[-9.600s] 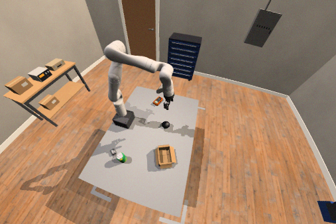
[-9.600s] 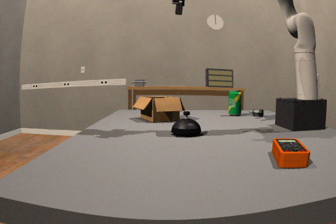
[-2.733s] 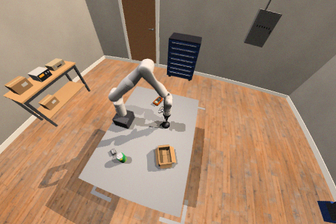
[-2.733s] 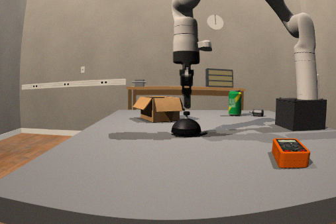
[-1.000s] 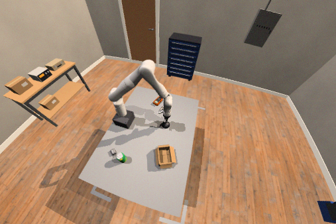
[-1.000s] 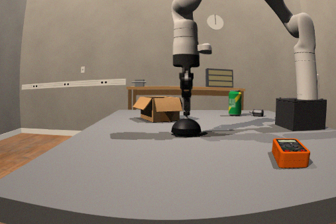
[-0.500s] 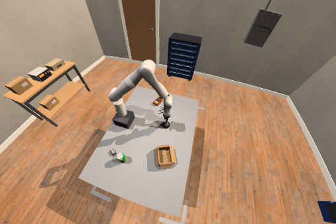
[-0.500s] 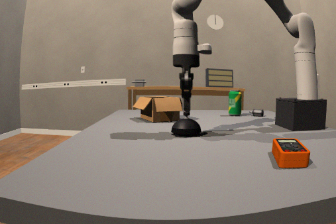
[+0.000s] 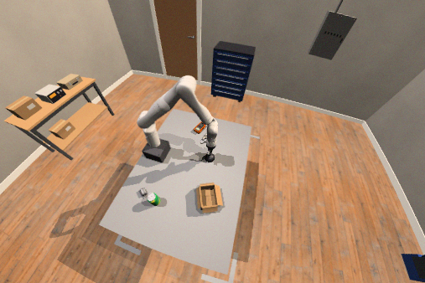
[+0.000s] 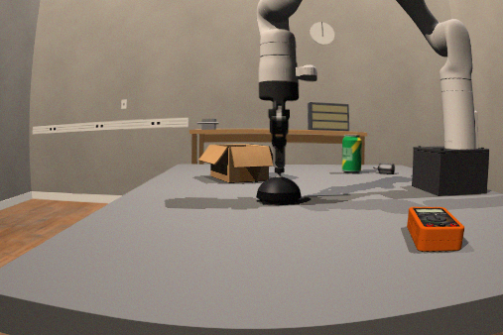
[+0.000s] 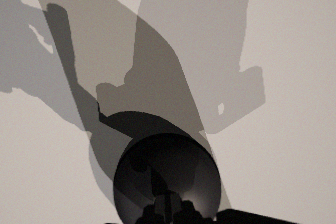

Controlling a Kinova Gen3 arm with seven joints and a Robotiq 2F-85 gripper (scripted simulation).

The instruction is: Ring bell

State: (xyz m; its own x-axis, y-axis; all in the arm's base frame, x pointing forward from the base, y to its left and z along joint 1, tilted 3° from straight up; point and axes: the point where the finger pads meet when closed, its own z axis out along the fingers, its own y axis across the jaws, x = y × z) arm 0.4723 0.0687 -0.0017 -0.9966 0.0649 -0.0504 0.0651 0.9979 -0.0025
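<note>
The bell is a black dome on the grey mat, near its middle; it also shows in the overhead view and fills the lower middle of the wrist view. My gripper points straight down, shut, with its fingertips right at the top of the dome where the button sits. The button itself is hidden under the fingertips. In the overhead view the gripper stands directly over the bell.
An orange multimeter lies on the mat to the right. An open cardboard box, a green can and a small dark object stand farther back. The arm's black base is at the right.
</note>
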